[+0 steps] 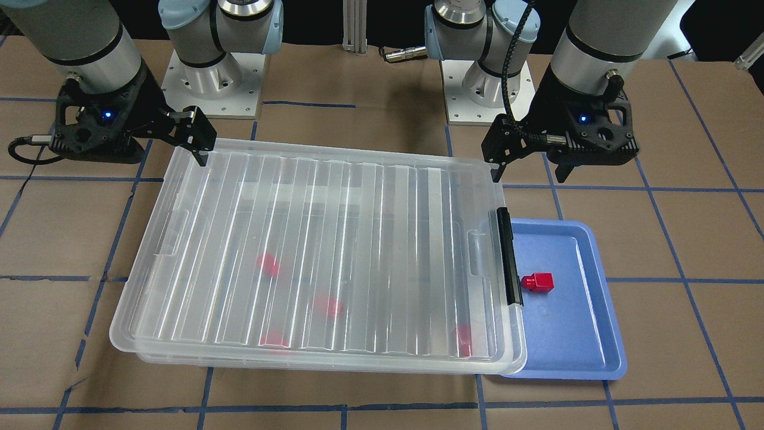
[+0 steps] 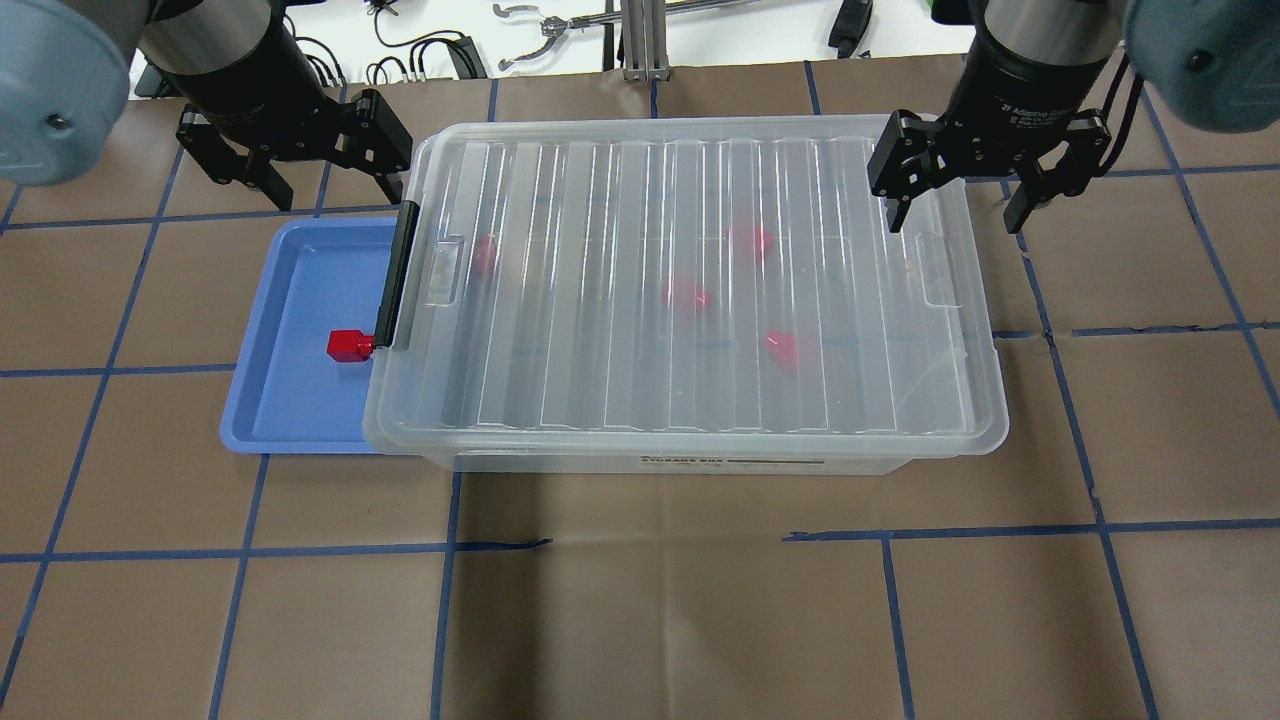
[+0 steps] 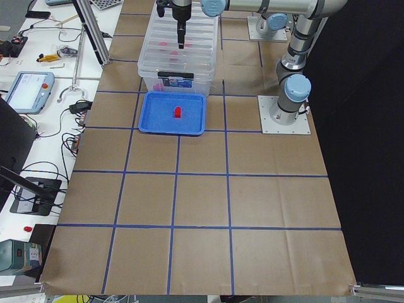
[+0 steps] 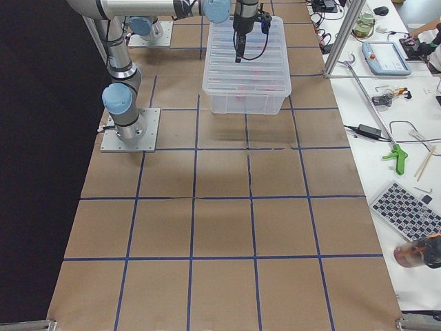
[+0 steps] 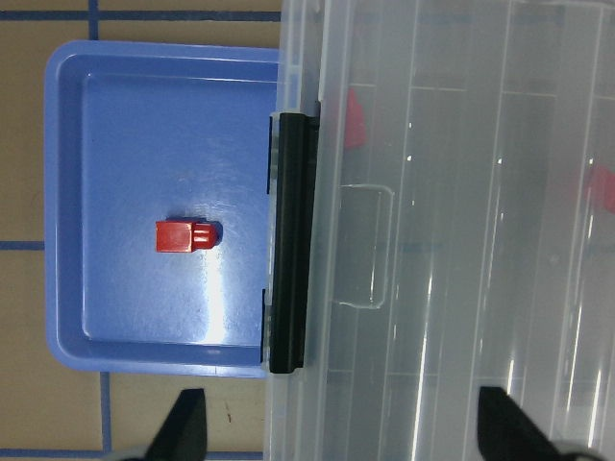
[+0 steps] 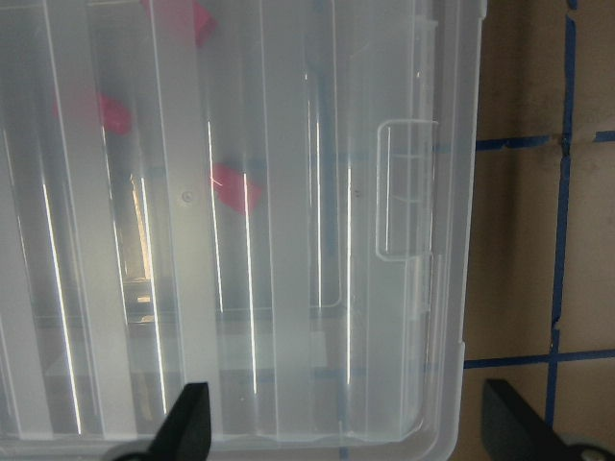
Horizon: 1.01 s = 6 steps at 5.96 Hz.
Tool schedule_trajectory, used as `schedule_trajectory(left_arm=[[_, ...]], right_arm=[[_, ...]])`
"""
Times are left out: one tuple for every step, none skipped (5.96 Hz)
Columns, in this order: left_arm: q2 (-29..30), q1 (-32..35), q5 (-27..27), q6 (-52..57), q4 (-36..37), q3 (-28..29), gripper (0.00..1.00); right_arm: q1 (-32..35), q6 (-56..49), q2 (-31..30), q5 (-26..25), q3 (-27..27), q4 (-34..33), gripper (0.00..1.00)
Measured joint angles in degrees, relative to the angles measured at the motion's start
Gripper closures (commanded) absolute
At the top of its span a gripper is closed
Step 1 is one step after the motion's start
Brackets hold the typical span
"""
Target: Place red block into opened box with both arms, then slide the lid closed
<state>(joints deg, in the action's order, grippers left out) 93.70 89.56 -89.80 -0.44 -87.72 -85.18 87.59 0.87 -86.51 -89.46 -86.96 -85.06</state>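
One red block (image 1: 538,282) (image 2: 349,345) (image 5: 185,235) lies alone on the blue tray (image 1: 585,334) (image 2: 290,400), beside the box's black latch bar (image 2: 395,275). The ribbed lid (image 1: 358,209) (image 2: 700,200) lies over the clear box (image 2: 700,462), sitting slightly askew. Several more red blocks (image 2: 688,295) show blurred through it. My left gripper (image 2: 330,185) (image 1: 530,173) (image 5: 346,432) hangs open and empty above the tray's far edge at the latch end. My right gripper (image 2: 957,215) (image 1: 165,158) (image 6: 351,432) is open and empty, straddling the lid's far corner at the other end.
The tray is partly tucked under the box's latch end. Both arm base plates (image 1: 209,83) (image 1: 483,89) stand behind the box. An aluminium post (image 2: 640,40) and cables lie past the table's far edge. Brown table with blue tape lines (image 2: 640,600) stretches in front.
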Motion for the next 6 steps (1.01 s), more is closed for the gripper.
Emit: schedule_trajectory(left_arm=[[0.20, 0.00, 0.01, 0.00, 0.00, 0.34, 0.01], [0.38, 0.04, -0.01, 0.00, 0.00, 0.67, 0.01], [0.39, 0.04, -0.02, 0.00, 0.01, 0.68, 0.01], [0.52, 0.02, -0.03, 0.00, 0.01, 0.74, 0.01], [0.54, 0.01, -0.03, 0.00, 0.01, 0.77, 0.01], [0.55, 0.00, -0.03, 0.00, 0.01, 0.76, 0.01]], right_arm=[[-3.20, -2.15, 0.10, 0.05, -2.09, -1.07, 0.00], [-5.92, -3.48, 0.11, 0.07, -4.96, -4.07, 0.00], [-7.18, -3.86, 0.13, 0.05, -8.18, -8.48, 0.00], [-7.65, -4.07, 0.17, -0.07, -11.26, -13.12, 0.00], [-7.87, -4.12, 0.22, -0.21, -13.70, -15.97, 0.00], [-8.06, -4.19, 0.26, -1.01, -15.63, -17.33, 0.00]])
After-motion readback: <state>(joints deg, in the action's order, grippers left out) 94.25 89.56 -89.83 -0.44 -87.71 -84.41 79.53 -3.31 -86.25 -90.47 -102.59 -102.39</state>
